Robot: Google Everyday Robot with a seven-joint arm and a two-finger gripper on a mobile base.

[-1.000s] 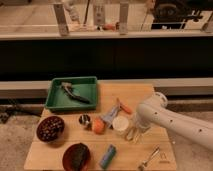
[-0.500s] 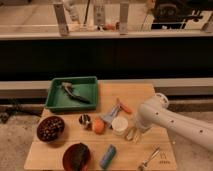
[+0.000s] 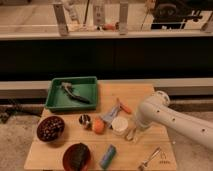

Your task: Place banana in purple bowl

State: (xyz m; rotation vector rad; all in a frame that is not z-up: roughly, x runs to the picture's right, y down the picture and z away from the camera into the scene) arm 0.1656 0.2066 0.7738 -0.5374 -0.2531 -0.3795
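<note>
The purple bowl with its speckled inside sits at the left edge of the wooden table. My white arm reaches in from the right. My gripper is low over the table, just right of the white cup. A small pale elongated shape at the gripper looks like the banana; it is partly hidden by the gripper. The gripper is far to the right of the purple bowl.
A green tray holding a dark object stands at the back left. A redder bowl with a dark lump, a blue-green cylinder, an orange ball, a carrot and a metal tool lie on the table.
The arm has shifted only slightly near the white cup. The objects on the table have not moved.
</note>
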